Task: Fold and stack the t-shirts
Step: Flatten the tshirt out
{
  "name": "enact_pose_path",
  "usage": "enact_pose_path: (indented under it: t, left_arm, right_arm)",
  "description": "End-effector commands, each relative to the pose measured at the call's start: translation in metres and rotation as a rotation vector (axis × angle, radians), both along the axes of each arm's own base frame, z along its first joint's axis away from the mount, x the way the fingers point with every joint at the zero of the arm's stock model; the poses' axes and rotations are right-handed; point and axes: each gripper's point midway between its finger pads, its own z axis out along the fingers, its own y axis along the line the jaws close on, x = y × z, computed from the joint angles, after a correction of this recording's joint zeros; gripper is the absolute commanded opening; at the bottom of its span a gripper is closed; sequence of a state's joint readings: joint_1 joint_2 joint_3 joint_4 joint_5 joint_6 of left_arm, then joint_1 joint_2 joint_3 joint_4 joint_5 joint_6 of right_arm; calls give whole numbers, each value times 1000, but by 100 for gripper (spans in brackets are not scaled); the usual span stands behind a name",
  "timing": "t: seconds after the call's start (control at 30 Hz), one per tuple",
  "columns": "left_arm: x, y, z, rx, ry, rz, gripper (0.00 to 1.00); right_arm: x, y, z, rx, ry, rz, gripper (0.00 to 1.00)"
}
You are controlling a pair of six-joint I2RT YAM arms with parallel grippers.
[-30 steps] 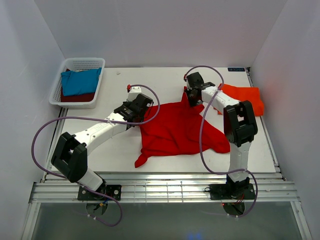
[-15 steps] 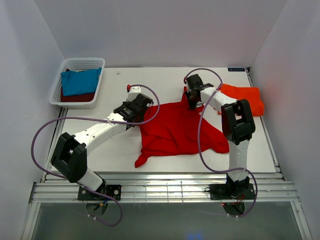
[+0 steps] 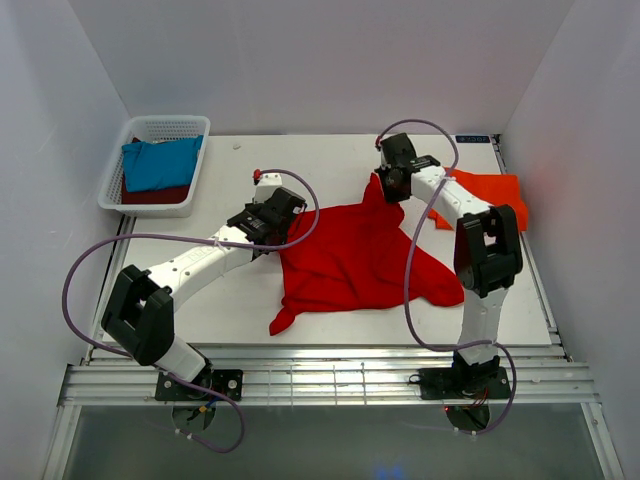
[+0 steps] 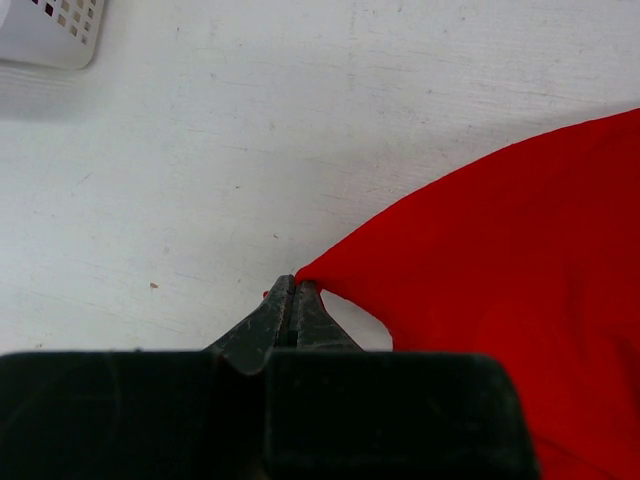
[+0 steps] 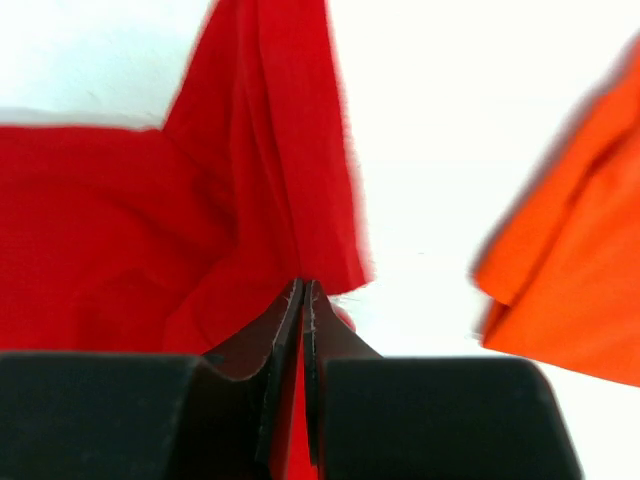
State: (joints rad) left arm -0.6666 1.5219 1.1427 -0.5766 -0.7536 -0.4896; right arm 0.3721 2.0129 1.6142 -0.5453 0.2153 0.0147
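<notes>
A bright red t-shirt point(image 3: 350, 258) lies spread and rumpled mid-table. My left gripper point(image 3: 282, 240) is shut on its left corner point(image 4: 312, 268), pinched between the fingertips. My right gripper point(image 3: 385, 190) is shut on the shirt's far edge point(image 5: 290, 240), with red cloth running between the jaws and pulled into a raised peak. An orange-red t-shirt point(image 3: 490, 195) lies folded at the right rear, also in the right wrist view point(image 5: 570, 280). A teal-blue t-shirt point(image 3: 160, 163) lies over a dark maroon one point(image 3: 150, 195) in the basket.
The white mesh basket point(image 3: 150, 127) stands at the table's back left corner; its corner shows in the left wrist view point(image 4: 50, 30). White walls enclose the table on three sides. A metal rail point(image 3: 320, 380) runs along the near edge.
My right gripper has closed on the red shirt's far edge and lifted it slightly back and right. The left arm has stayed put.
</notes>
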Motion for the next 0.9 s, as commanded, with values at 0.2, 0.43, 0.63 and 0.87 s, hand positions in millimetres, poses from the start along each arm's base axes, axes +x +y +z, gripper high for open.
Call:
enact_pose_path:
  t: [0.2, 0.43, 0.63, 0.87]
  left_arm:
    - [5, 6, 38, -13, -78, 24, 0]
    - [7, 5, 44, -17, -89, 19, 0]
    - [2, 12, 54, -20, -116, 32, 0]
    - [1, 12, 51, -16, -106, 31, 0]
  right_arm:
    - [-2, -19, 153, 55, -310, -54, 8]
    - [-10, -19, 150, 55, -282, -37, 8]
    - [-16, -15, 135, 90, -282, -38, 8]
    - [-12, -11, 111, 91, -250, -39, 8]
